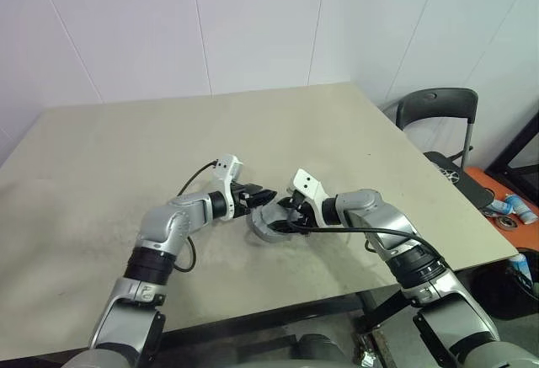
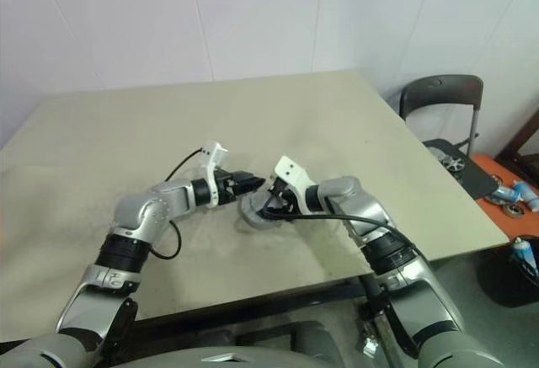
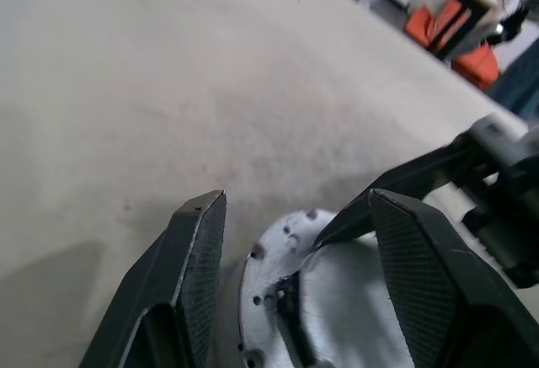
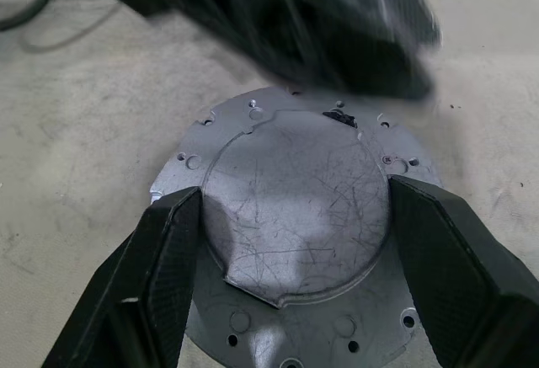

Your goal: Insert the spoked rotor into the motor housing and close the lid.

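Tabletop (image 1: pixel 126 149): one lid (image 4: pixel 295 216), two pincers.

A beige table (image 1: pixel 126 149) carries one round grey metal motor housing (image 4: pixel 295 208).

A beige table (image 1: pixel 126 149) stands beside a black chair (image 1: pixel 438 111) and white wall (image 1: pixel 168 23).

The beige table (image 1: pixel 126 157) is bare over nearly its whole top, so the far half and both side stretches offer open passage. The crowded spot lies near the front edge, where the round grey metal assembly (image 4: pixel 295 216) sits flat. The right gripper (image 4: pixel 295 242) straddles it with its fingers spread on either side, and the left gripper (image 3: pixel 295 242) closes in from the opposite side, leaving little room between them. A black chair (image 1: pixel 438 111) stands beyond the table's right corner.
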